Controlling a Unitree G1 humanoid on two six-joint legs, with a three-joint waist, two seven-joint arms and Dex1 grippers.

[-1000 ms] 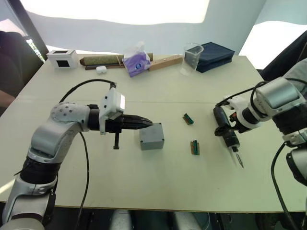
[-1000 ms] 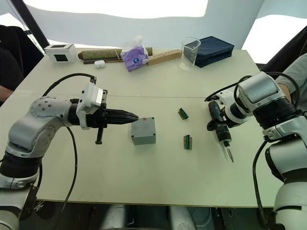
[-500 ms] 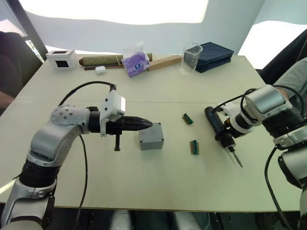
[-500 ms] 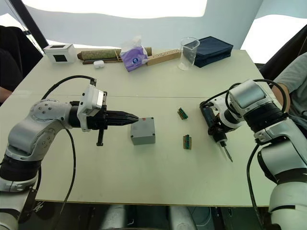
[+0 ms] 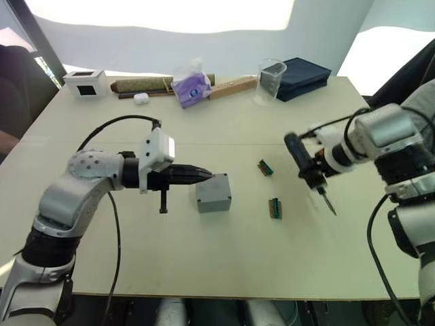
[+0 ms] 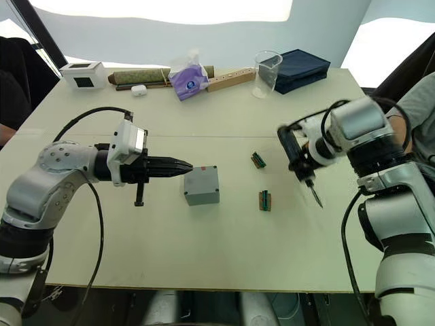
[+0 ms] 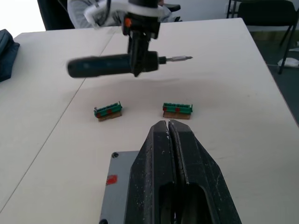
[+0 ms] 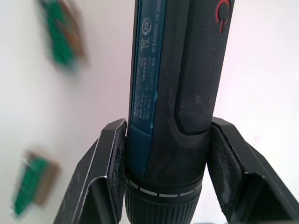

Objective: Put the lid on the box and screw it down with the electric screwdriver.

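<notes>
The grey box (image 5: 214,193) stands at mid-table with the flat grey lid (image 7: 119,185) lying on top of it, a screw hole at a corner and a small red mark at its far edge. My left gripper (image 5: 209,175) is shut and empty, its tips hovering above the box's upper left edge; the left wrist view shows its fingers (image 7: 159,149) pressed together over the lid. My right gripper (image 5: 312,170) is shut on the black electric screwdriver (image 5: 304,161), held above the table right of the box, bit slanting down and toward me. The right wrist view shows both fingers (image 8: 110,161) clamping the barrel (image 8: 177,88).
Two small green terminal blocks (image 5: 266,168) (image 5: 275,208) lie between box and screwdriver. Along the far edge stand a white box with a black window (image 5: 86,82), a purple tissue pack (image 5: 192,86), a wooden strip (image 5: 232,87), a clear cup (image 5: 272,79) and a dark blue case (image 5: 304,77).
My right arm has lifted the screwdriver and carried it left and farther away, toward the table's middle. The left gripper and box have stayed put.
</notes>
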